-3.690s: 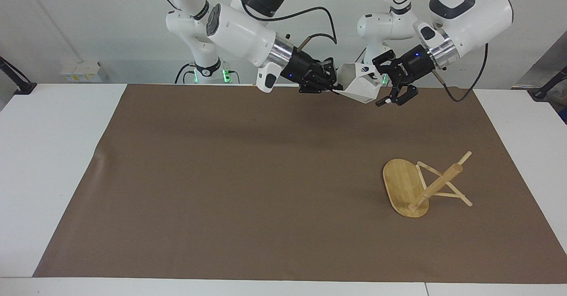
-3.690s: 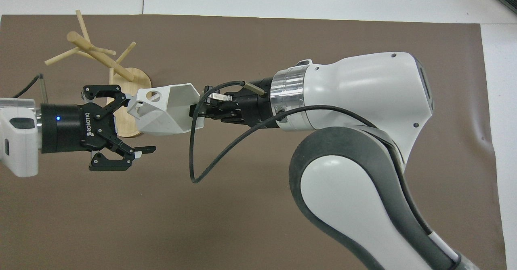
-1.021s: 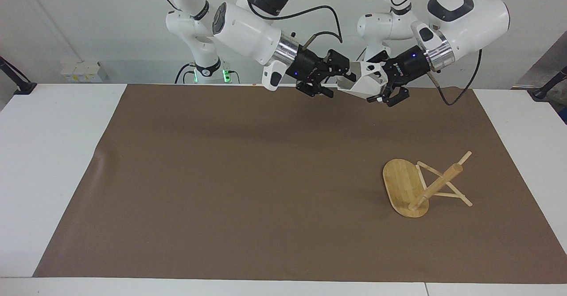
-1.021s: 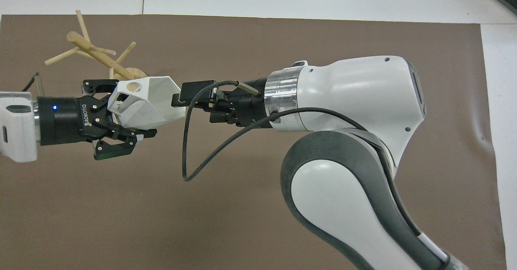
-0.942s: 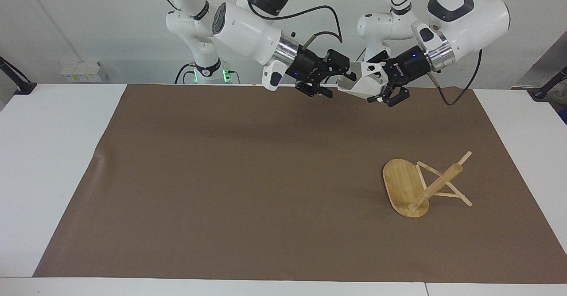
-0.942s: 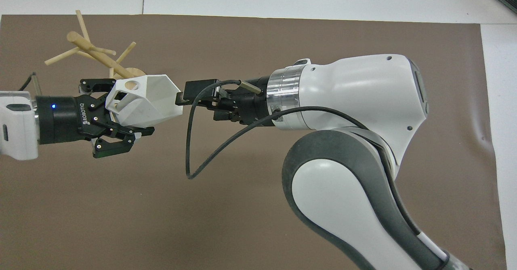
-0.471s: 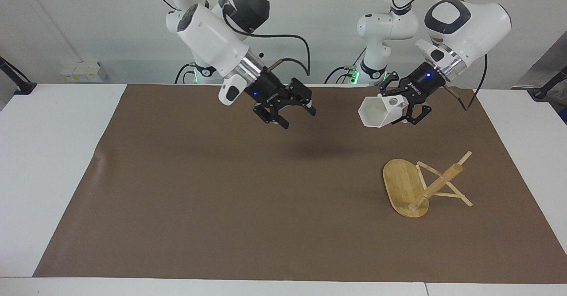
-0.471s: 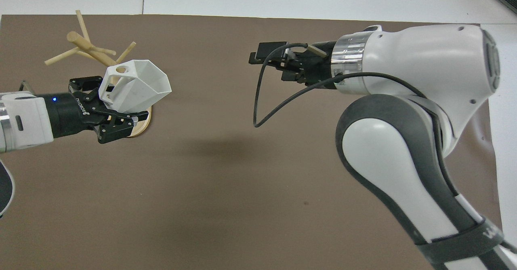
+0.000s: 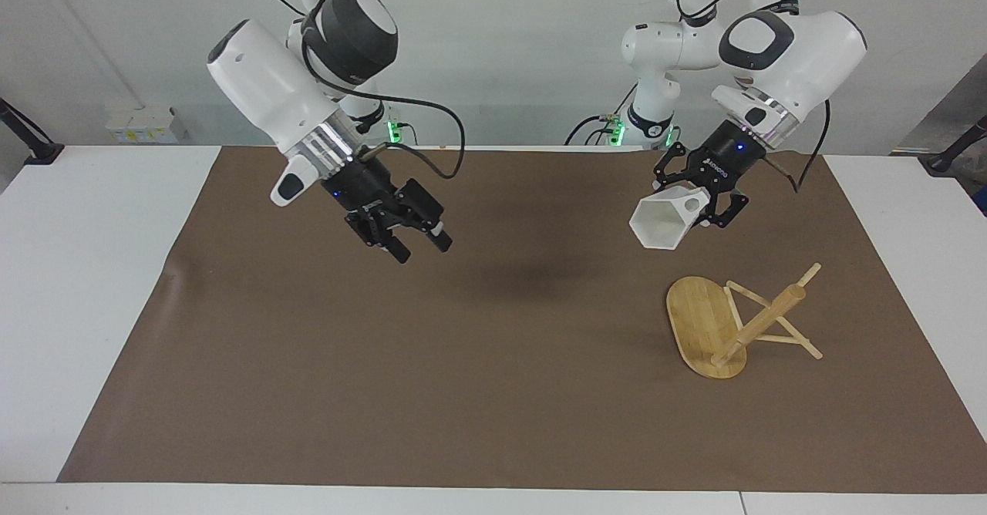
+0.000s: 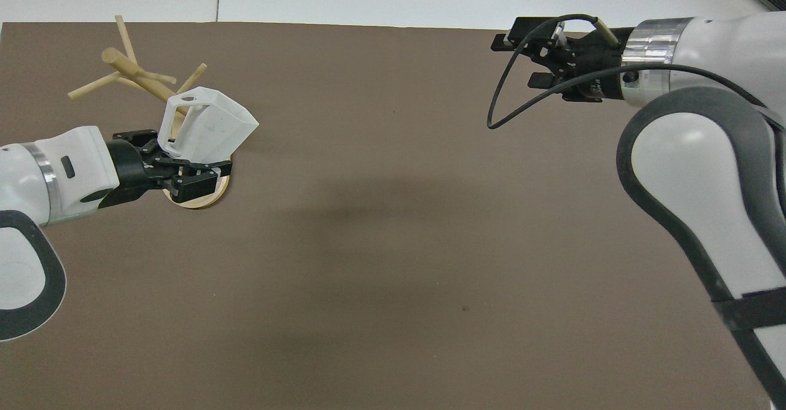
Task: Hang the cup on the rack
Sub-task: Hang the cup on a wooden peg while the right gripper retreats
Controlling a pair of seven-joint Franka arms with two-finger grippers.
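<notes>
The white faceted cup (image 9: 660,226) hangs in the air in my left gripper (image 9: 690,202), which is shut on its handle end, with the mouth tilted down. It is over the mat beside the rack's base, and in the overhead view the cup (image 10: 209,127) covers part of that base. The bamboo rack (image 9: 759,321) stands upright toward the left arm's end of the table; its oval base (image 9: 694,322) lies flat and its post points up. My right gripper (image 9: 420,247) is open and empty, over the mat toward the right arm's end.
A brown mat (image 9: 463,361) covers most of the white table (image 9: 85,268). The rack's thin pegs (image 10: 92,86) stick out sideways and upward. A black cable (image 10: 500,100) loops from the right wrist.
The right gripper let go of the cup and swung away toward its own end of the table. The left gripper now holds the cup alone and has lowered it toward the rack, mouth tilting down.
</notes>
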